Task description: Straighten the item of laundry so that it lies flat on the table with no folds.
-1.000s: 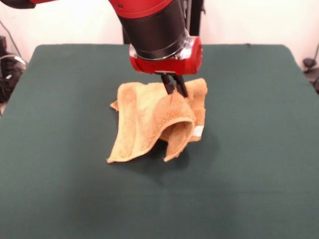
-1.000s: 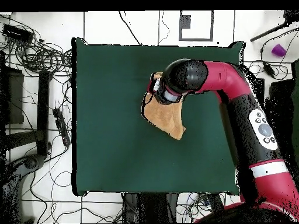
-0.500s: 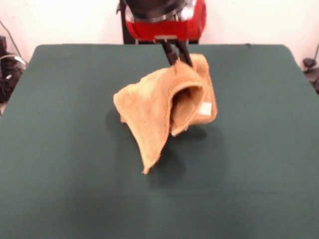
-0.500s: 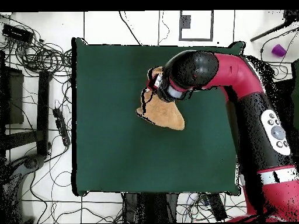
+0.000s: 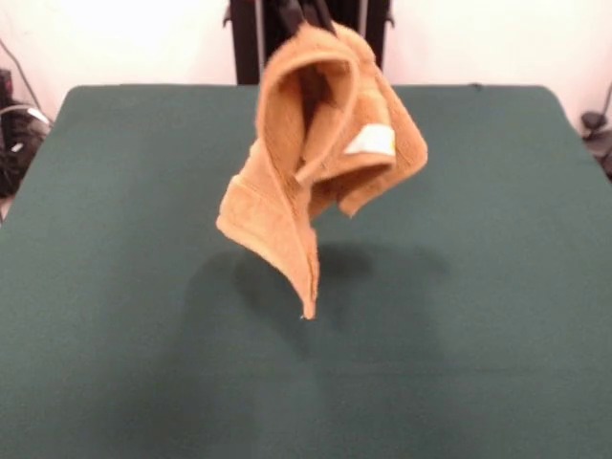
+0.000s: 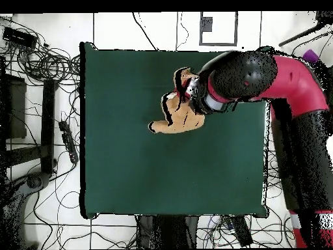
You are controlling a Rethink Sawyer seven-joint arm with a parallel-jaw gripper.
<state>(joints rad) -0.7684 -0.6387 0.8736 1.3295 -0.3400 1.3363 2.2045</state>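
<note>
The towel (image 5: 320, 163) hangs from my claw (image 5: 304, 11), bunched and folded over on itself, clear of the table (image 5: 115, 287). It drapes straight down below my grip: one fold curls round in a loop just under me, and the longest corner tapers to a point at the bottom, with the towel's shadow on the green cloth beneath it. A small white label (image 5: 371, 142) shows on the inner face, a little below my grip and off to one side in the front view. A woven band runs across the lower hanging flap.

My claw is pinched closed on the towel's top edge; only the dark tips show at the top of the front view. From overhead, my red and black arm (image 6: 273, 75) covers part of the towel (image 6: 179, 116), which sticks out beside my wrist, over the table's middle part.
</note>
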